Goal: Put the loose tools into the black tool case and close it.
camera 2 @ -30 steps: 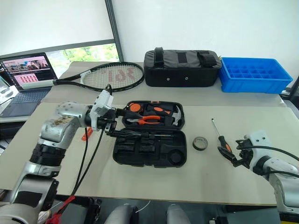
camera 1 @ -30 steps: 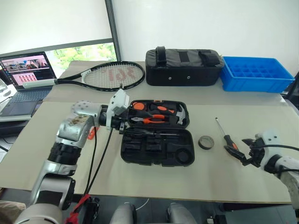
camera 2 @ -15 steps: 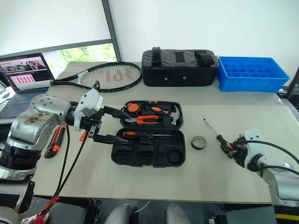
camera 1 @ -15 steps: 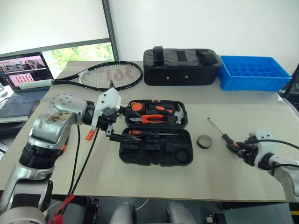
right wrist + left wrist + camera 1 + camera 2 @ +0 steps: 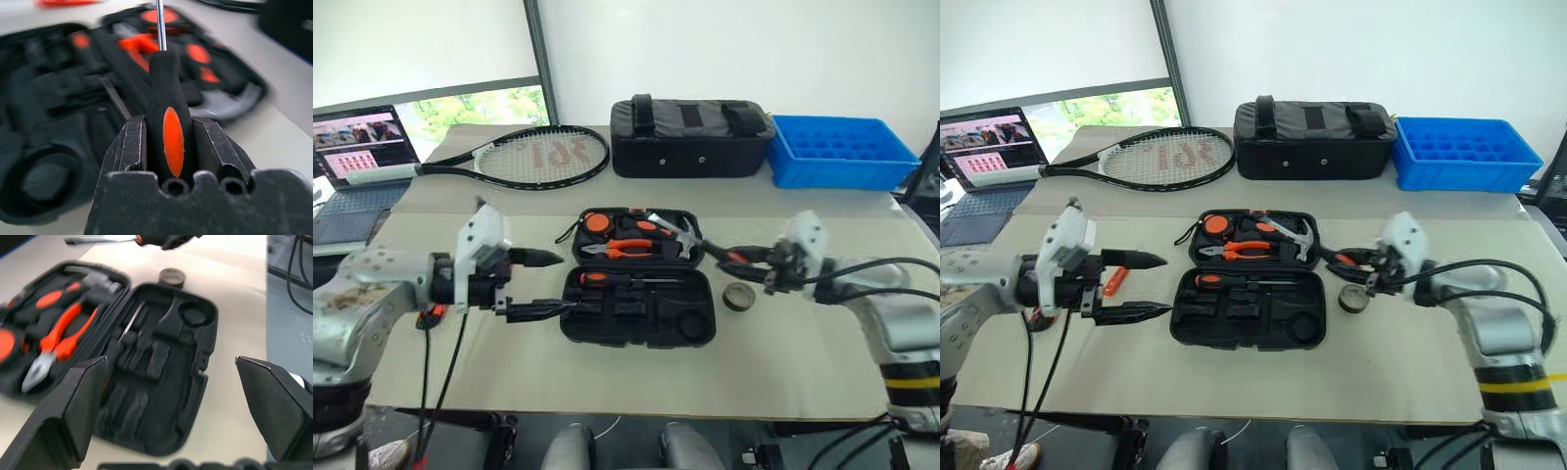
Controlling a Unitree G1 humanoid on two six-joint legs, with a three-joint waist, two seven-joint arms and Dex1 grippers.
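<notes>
Case [image 5: 636, 304] lies open mid-table, far half holding pliers [image 5: 626, 247] and hammer [image 5: 677, 233], near half a screwdriver [image 5: 607, 278]. Tape roll [image 5: 740, 296] just right of case. Left gripper [image 5: 536, 284] left of case; right gripper [image 5: 754, 266] right of it — second screwdriver [image 5: 164, 122] between its fingers, shaft over the far half. Behind: racket [image 5: 524, 157] left, bag [image 5: 693, 139] centre, crate [image 5: 842, 152] right — laptop [image 5: 357, 157] far left.

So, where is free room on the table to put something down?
Free: the near strip of the table in front of the black tool case, and the stretch between case and blue crate. Crowded: around the tape roll, beside the right gripper.
</notes>
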